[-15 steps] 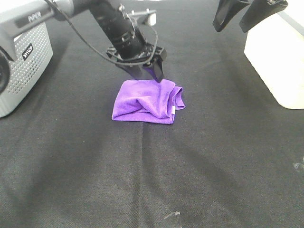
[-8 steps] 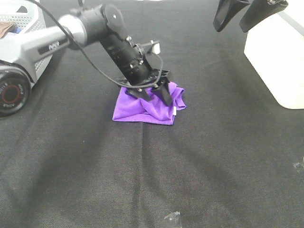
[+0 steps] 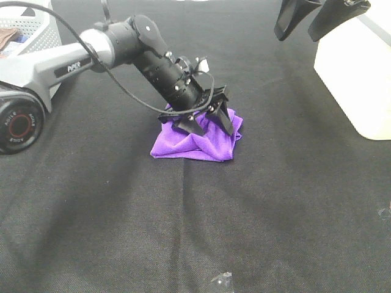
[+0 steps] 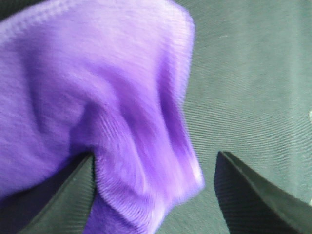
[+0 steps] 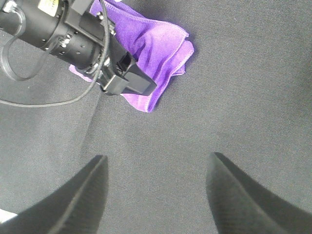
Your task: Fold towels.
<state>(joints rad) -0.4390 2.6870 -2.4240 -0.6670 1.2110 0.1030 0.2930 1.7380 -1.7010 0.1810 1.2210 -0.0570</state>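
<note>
While the left gripper (image 3: 211,122) bears down on the purple towel (image 3: 195,143), its jaws stand apart, astride a raised fold; the left wrist view shows one finger (image 4: 63,200) against the fabric and the other on bare cloth beside it, so no closed grip is evident. Towel lies bunched and creased near the middle of the black tablecloth (image 3: 183,232). Right gripper (image 3: 321,18) hangs high at the far right, jaws wide, holding nothing, above the tablecloth beside a white box (image 3: 357,79). Grey basket (image 3: 30,27) sits far left.
</note>
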